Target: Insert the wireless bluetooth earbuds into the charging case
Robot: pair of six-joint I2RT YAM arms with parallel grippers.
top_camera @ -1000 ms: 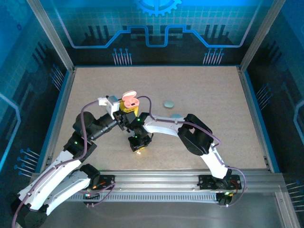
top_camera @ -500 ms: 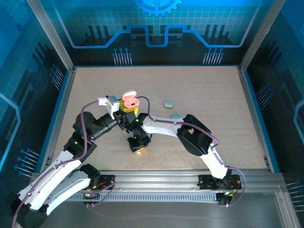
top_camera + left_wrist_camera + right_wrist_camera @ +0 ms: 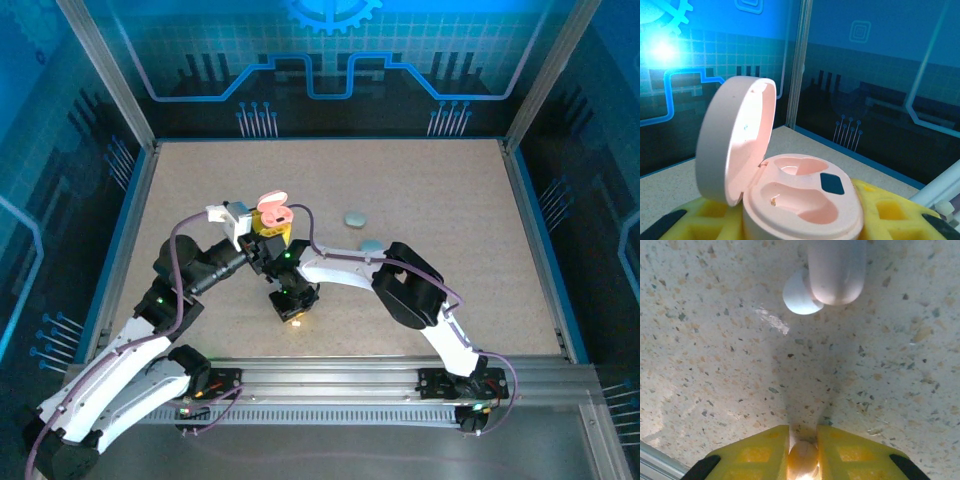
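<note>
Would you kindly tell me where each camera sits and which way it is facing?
Top external: high behind the robot, looking down on the table; both arms show.
Left wrist: on the left arm, looking level toward the enclosure walls; left gripper shut on the open pink charging case.
Right wrist: looking down at the table; right gripper pinches a pale earbud.
Shared: top and left wrist views both show the charging case.

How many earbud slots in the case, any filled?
2, side by side in the open case: the far slot and the near slot. Both empty.
</note>
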